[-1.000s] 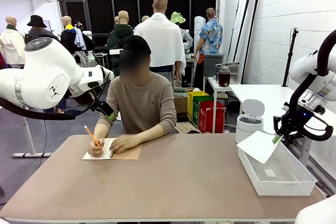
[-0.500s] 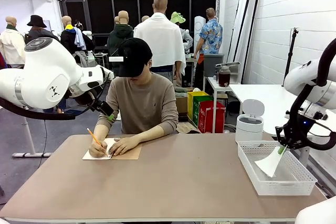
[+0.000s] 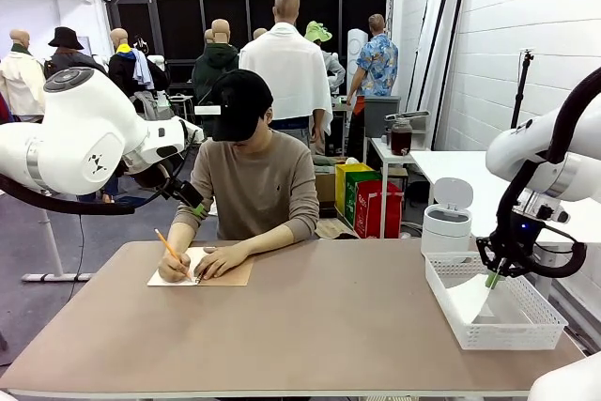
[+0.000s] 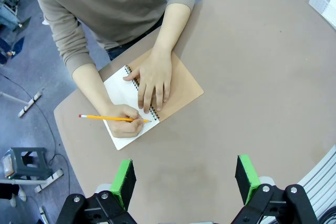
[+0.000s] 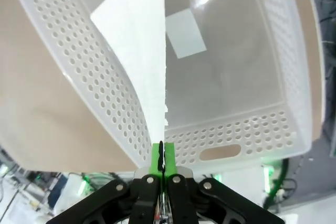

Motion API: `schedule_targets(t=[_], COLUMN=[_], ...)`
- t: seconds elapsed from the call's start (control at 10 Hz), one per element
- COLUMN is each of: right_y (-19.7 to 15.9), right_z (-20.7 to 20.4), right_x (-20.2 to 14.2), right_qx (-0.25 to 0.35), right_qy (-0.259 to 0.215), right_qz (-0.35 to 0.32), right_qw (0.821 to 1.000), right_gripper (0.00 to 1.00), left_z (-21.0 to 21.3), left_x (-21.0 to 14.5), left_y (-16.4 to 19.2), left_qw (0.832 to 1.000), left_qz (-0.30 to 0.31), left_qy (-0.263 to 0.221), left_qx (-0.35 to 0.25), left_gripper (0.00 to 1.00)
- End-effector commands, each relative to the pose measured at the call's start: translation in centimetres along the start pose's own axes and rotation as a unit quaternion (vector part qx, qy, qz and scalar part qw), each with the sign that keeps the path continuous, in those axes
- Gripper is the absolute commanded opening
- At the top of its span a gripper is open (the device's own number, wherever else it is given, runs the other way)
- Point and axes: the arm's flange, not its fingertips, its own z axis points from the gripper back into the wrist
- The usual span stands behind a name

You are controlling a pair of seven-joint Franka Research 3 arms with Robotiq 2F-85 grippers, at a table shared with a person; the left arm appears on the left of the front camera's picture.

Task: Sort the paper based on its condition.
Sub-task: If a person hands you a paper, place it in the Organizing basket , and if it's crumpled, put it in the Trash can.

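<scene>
We're at the drop-off step: our right gripper (image 5: 161,148) is pinched tight on the top edge of the paper (image 5: 137,51), which dangles down inside the basket (image 5: 68,51). Next move, we reckon, just calls for letting go so the sheet settles inside.

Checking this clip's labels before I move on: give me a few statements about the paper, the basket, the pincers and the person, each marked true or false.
1. The right pincer is shut on the paper. True.
2. The paper hangs over bare table, clear of any container. False: it hangs down into the white mesh basket.
3. The left pincer is open and holds nothing. True.
4. The person is passing a sheet to the left pincer. False: the person's hand holds a pencil on the notebook.
</scene>
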Motion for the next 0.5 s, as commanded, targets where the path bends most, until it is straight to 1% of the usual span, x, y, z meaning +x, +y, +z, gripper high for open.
schedule_targets(t=[0.0, 0.1, 0.2, 0.4], right_y=[0.12, 0.29, 0.34, 0.72], right_z=[0.01, -0.09, 0.0, -0.11], right_x=[-0.59, -0.52, -0.51, -0.43], right_qx=[-0.039, -0.042, -0.046, -0.056], right_qy=[-0.025, -0.024, -0.021, -0.013], right_qz=[-0.003, -0.01, -0.022, -0.035], right_qw=[0.999, 0.999, 0.998, 0.998], right_gripper=[0.0, 0.0, 0.11, 0.51], left_z=[0.04, 0.04, 0.04, 0.04], left_x=[-0.01, -0.01, -0.01, -0.01], left_y=[0.03, 0.03, 0.03, 0.03], left_qw=[1.0, 1.0, 1.0, 1.0], left_qz=[0.001, 0.001, 0.001, 0.001], left_qy=[0.0, 0.0, 0.0, 0.0], left_qx=[0.0, 0.0, 0.0, 0.0], left_gripper=[1.0, 1.0, 1.0, 1.0])
